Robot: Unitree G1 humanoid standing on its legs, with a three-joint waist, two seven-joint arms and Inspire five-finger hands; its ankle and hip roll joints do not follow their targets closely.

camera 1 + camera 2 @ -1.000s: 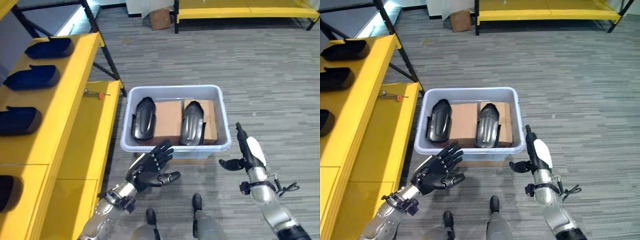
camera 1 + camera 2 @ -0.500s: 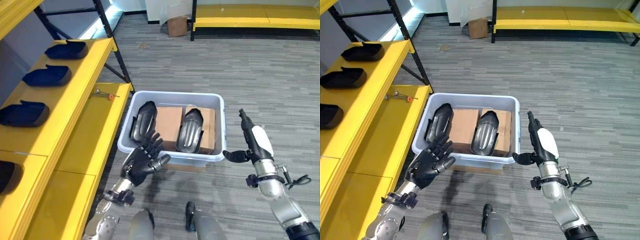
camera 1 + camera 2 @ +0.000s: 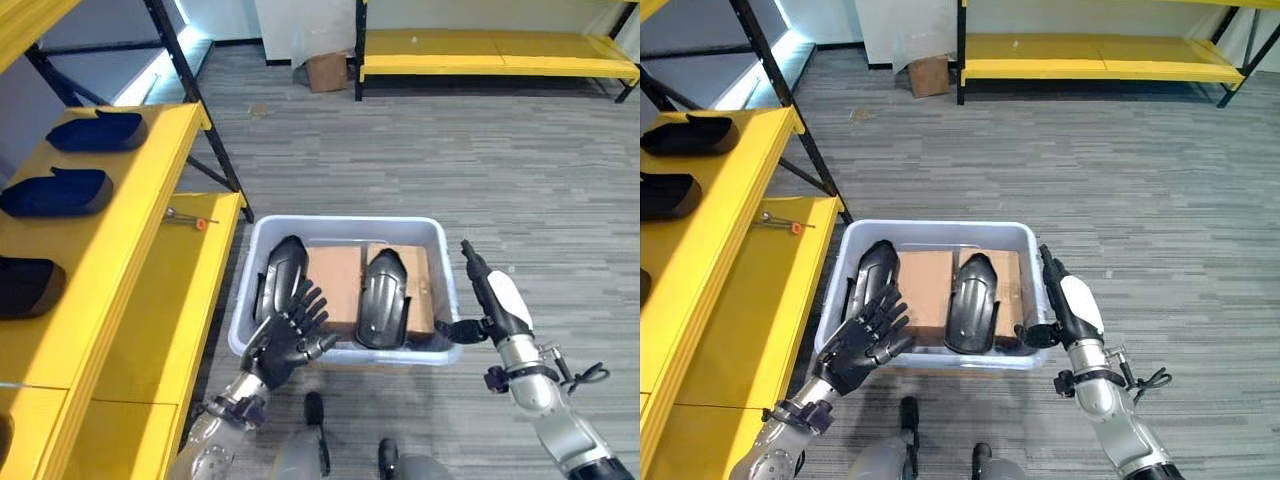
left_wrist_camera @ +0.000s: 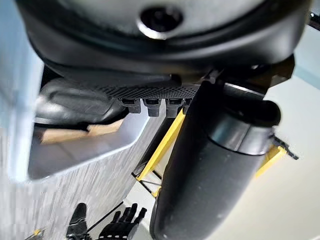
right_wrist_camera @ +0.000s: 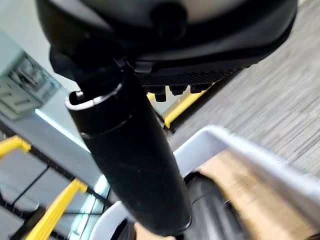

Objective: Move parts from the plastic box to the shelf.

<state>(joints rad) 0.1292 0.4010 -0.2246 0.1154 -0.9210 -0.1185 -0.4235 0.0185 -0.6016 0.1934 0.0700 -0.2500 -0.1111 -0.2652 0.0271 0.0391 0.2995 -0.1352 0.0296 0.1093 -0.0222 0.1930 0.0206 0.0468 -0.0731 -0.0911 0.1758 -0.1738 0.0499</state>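
Both hands hover at the plastic box (image 3: 345,232), left hand (image 3: 285,340) and right hand (image 3: 490,300) with fingers straight and empty; centre each over one black part (image 3: 382,298) before closing.

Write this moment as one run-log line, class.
left hand: open, at near rim | right hand: open, beside right wall | pale plastic box: two black moulded parts on cardboard | yellow shelf: parts placed

Grey striped carpet floor (image 3: 520,170), low yellow bench (image 3: 490,45), cardboard box (image 3: 325,70) beside it.
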